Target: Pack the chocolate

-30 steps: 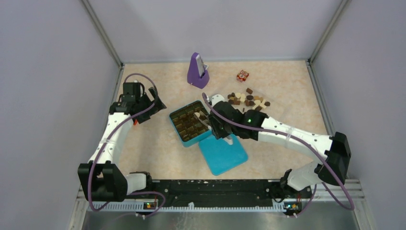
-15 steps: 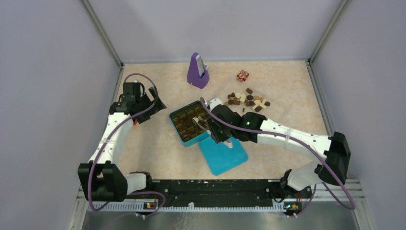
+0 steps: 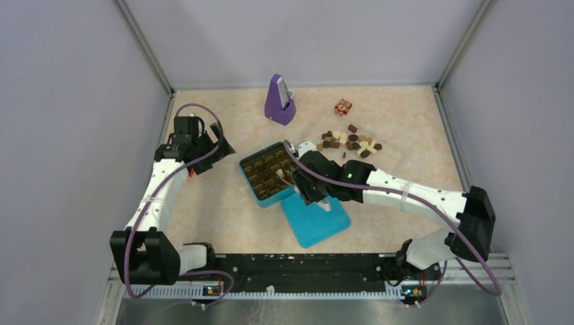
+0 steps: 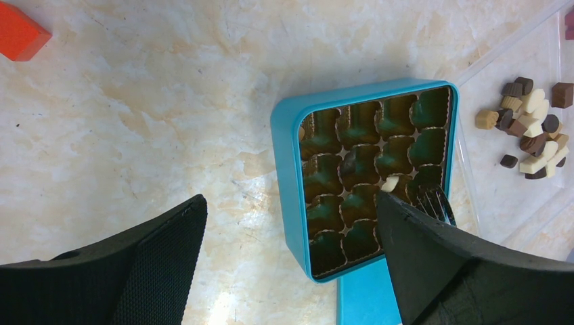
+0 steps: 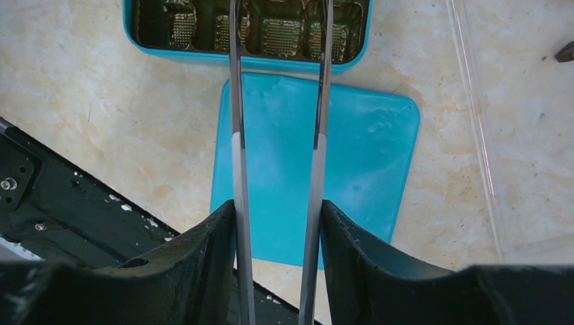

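Note:
The chocolate pieces [image 3: 348,142], dark, light brown and cream, lie in a loose pile at the back right, also in the left wrist view [image 4: 528,128]. The open blue box [image 3: 249,186] with brown cups sits mid-table. One cream piece [image 4: 390,183] lies in a cup beside the tongs' tip. My right gripper [image 3: 308,186] is shut on metal tongs [image 5: 318,101], whose two arms stand apart and reach over the box [image 5: 244,62]. My left gripper [image 3: 216,143] is open and empty, left of the box [image 4: 284,162].
The blue lid [image 3: 315,220] lies flat in front of the box. A purple metronome [image 3: 279,100] and a red-and-white cube [image 3: 343,106] stand at the back. A red block [image 4: 20,30] lies near the left arm. The pile lies on clear plastic.
My right arm has shifted slightly nearer and down, keeping the tongs' tips over the box. The left arm has not moved.

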`<state>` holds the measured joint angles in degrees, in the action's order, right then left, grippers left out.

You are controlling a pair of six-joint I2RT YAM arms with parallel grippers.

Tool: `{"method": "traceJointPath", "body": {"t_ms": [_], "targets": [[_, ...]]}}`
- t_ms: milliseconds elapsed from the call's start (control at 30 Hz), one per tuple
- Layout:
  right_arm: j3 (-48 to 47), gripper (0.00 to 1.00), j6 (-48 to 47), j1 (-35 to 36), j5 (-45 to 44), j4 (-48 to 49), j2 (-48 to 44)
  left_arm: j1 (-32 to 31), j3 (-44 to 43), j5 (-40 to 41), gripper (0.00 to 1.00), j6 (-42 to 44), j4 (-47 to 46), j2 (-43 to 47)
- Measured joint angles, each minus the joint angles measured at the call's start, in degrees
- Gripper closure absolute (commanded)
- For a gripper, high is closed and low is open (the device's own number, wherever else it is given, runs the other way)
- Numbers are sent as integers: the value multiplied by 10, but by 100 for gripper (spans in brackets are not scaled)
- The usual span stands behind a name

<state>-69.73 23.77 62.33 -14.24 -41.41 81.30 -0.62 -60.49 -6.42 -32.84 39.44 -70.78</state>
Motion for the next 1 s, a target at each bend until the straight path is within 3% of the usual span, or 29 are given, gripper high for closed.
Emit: {"method": "traceJointPath", "body": {"t_ms": [100, 367, 733, 1000], "targets": [[0, 54, 0, 1, -6, 0, 1, 0, 0, 0, 1, 0, 0, 0], [0, 72, 2, 1, -25, 5, 1, 0, 0, -2, 1, 0, 0, 0], [6, 58, 24, 1, -61, 27, -51, 0, 0, -7, 1, 0, 0, 0], [110, 53, 77, 1, -52, 32, -45, 0, 0, -9, 1, 0, 0, 0]]}}
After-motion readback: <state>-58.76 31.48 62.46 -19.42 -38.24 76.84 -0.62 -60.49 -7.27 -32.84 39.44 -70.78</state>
